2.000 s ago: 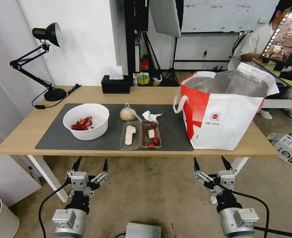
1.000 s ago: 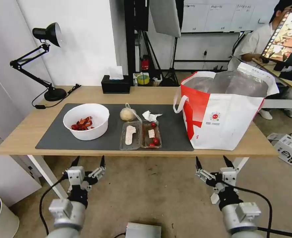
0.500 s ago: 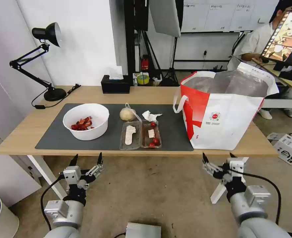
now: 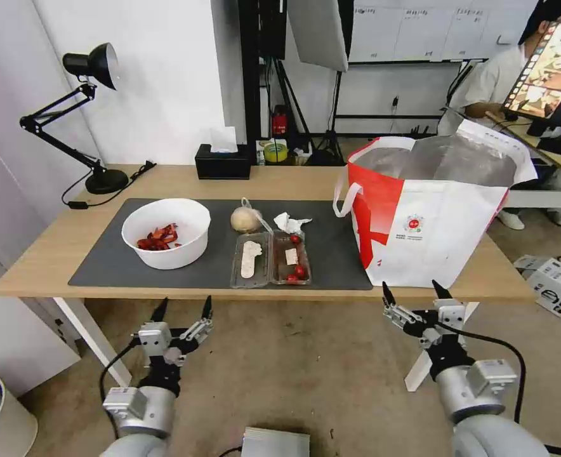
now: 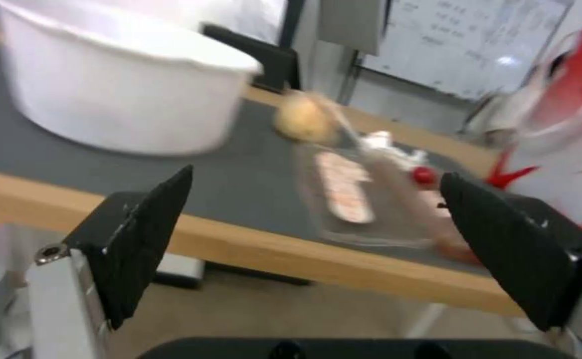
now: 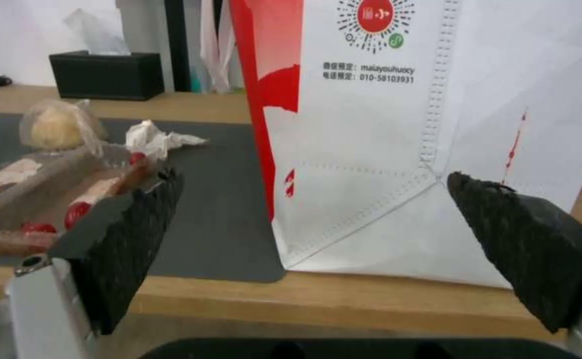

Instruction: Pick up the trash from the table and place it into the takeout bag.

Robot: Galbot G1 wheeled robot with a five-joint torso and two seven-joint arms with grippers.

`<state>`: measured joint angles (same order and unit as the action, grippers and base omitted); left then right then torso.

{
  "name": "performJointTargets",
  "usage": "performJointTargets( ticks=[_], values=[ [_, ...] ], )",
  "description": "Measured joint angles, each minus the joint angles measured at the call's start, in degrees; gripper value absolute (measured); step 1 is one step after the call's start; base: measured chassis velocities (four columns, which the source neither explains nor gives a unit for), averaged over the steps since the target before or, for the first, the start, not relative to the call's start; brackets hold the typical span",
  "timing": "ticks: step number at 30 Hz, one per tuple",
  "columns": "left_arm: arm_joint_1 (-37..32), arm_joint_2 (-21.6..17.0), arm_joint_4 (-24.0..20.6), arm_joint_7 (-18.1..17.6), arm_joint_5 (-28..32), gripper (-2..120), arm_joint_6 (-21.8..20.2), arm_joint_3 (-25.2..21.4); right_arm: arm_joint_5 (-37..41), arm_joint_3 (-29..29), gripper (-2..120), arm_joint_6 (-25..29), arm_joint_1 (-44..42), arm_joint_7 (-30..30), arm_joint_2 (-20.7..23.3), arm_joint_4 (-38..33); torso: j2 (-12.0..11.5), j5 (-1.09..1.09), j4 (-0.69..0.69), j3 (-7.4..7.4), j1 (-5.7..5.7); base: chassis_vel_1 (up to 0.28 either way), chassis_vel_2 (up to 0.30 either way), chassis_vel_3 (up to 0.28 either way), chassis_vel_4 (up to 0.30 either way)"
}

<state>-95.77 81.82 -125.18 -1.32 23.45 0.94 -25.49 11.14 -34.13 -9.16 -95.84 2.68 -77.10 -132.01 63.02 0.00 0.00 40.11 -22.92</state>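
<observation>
So, both grippers sit below near edge of table (image 4: 52, 266), fingers spread wide, nothing held. Left gripper (image 4: 183, 309) is nearer clear plastic tray (image 4: 270, 259), which lies up and ahead on grey mat (image 4: 103, 266), long side running front to back. Right gripper (image 4: 412, 292) faces bag (image 4: 433, 216). Tray thin, glossy, red fruits inside; tissue (image 4: 289, 222) crumpled; lump (image 4: 245, 219) in crinkly film; bowl (image 4: 164, 232) smooth, white. Bag boxy fabric, foil-lined.
</observation>
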Motion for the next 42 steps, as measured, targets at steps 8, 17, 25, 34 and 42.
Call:
performJointTargets(
  ticks=[8, 17, 25, 34, 42],
  values=[
    [3.11, -1.58, -3.09, -3.54, 18.94, 100, -8.13, 6.45, -0.23, -0.03, 100, 0.09, -0.02, -0.02, 0.22, 0.1, 0.0, 0.01, 0.0, 0.0, 0.0, 0.0, 0.0, 0.0, 0.0],
    [8.66, -2.84, -1.84, -10.27, 39.3, 100, -14.19, 8.52, -0.26, 0.66, 100, -0.08, 1.22, -0.02, 1.37, 0.79, 0.0, 0.0, -0.01, 0.0, 0.0, 0.0, 0.0, 0.0, 0.0],
    [12.03, -1.47, 1.51, -11.48, 43.89, 100, -14.51, 8.32, 0.0, 1.41, 100, -0.41, 2.68, -0.04, 3.05, 1.8, 0.0, 0.0, 0.0, 0.0, 0.0, 0.0, 0.0, 0.0, 0.0],
    [16.24, -1.2, 4.06, -13.2, 47.47, 100, -14.78, 9.71, 0.09, 1.24, 100, -0.51, 2.69, -0.02, 3.08, 1.79, 0.0, 0.0, 0.0, 0.0, 0.0, 0.0, 0.0, 0.0, 0.0],
    [19.28, -1.25, 6.79, -14.5, 48.69, 100, -14.97, 10.63, 0.09, 0.97, 100, -0.6, 2.63, 0.07, 3.01, 1.67, 0.0, 0.0, 0.0, 0.0, 0.0, 0.0, 0.0, 0.0, 0.0]
  ],
)
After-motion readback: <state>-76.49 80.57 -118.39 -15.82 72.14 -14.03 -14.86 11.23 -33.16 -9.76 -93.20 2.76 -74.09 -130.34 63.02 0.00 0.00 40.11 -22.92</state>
